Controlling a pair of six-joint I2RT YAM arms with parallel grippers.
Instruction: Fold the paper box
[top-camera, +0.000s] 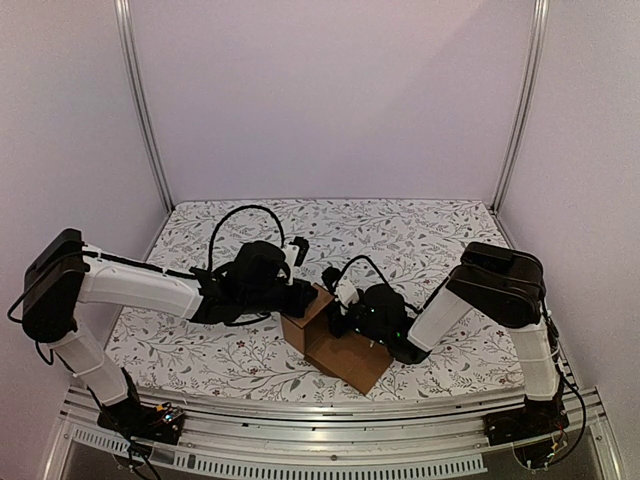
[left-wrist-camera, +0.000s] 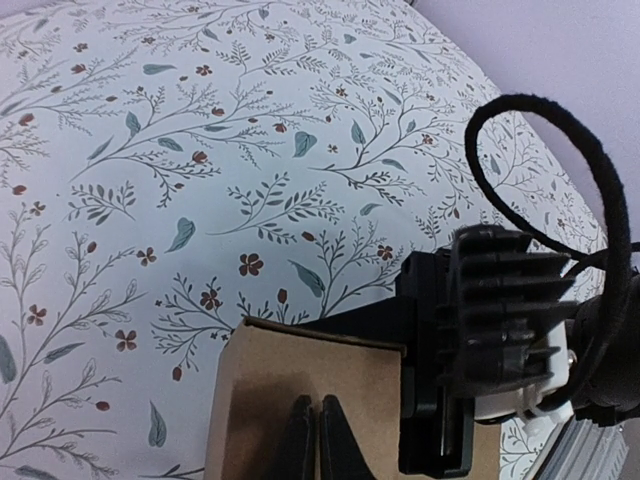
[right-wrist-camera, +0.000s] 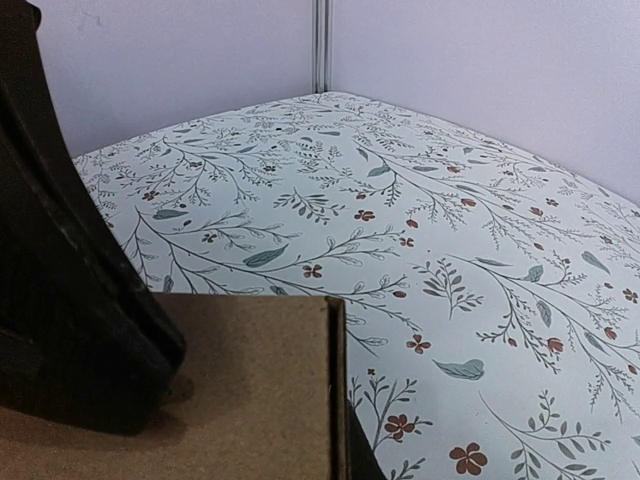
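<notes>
Two black grippers from above, left gripper (top-camera: 306, 296) and right gripper (top-camera: 336, 312), at the plain brown cardboard paper box (top-camera: 335, 350) on the floral-print table cover (top-camera: 420, 230). Left wrist: fingers (left-wrist-camera: 298, 445) pressed together over its panel (left-wrist-camera: 260, 390). Right wrist: jaws closed (grip unclear) beside its wall (right-wrist-camera: 250, 380).

paper box (top-camera: 340, 360): brown cardboard, matt, fine fibrous grain, raw cut edges. table cover (top-camera: 400, 225): floral-printed cloth, matt, smooth. frame rails (top-camera: 300, 418): bare metal, brushed, dull sheen. arm shells (top-camera: 135, 285): white plastic, smooth, slight gloss; joints black, matt. cable sleeve (left-wrist-camera: 540, 98): black, fuzzy woven texture. walls (top-camera: 330, 100): pale, flat matt.
</notes>
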